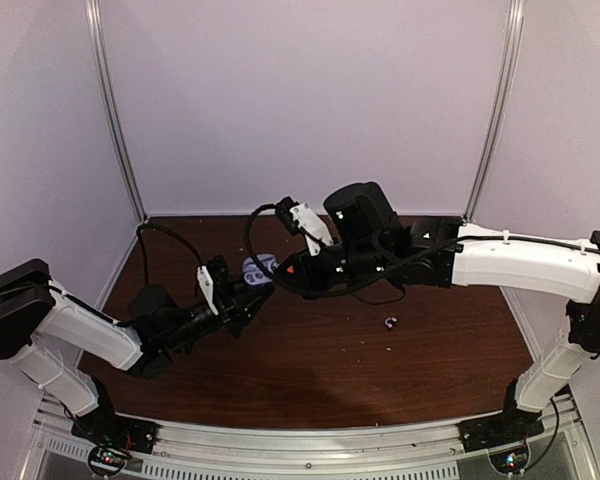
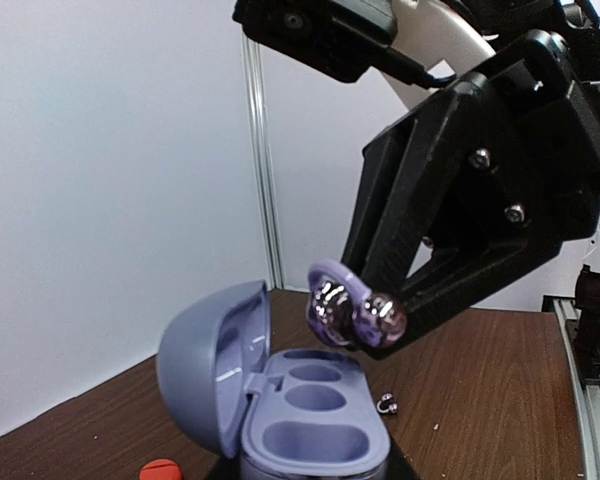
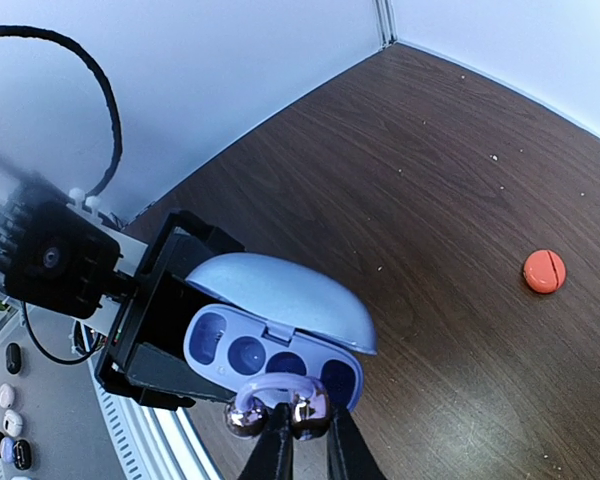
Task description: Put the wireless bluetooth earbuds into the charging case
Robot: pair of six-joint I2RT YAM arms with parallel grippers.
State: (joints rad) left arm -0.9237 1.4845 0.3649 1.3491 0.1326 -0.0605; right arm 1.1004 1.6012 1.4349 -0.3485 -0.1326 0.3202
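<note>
Earbud [image 2: 352,313] pinched by right gripper [image 3: 305,430], held just above wells of open charging case [image 2: 315,425], apart, long axis roughly along well row. Case clamped in left gripper [image 1: 250,297]. Short descent judged needed. Second earbud [image 2: 386,402] lying on table [image 2: 480,400].

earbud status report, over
Left pincer shut on open charging case. Right pincer shut on lavender earbud, hovering above the case, not seated. Second earbud loose on table, nothing in the way.
</note>
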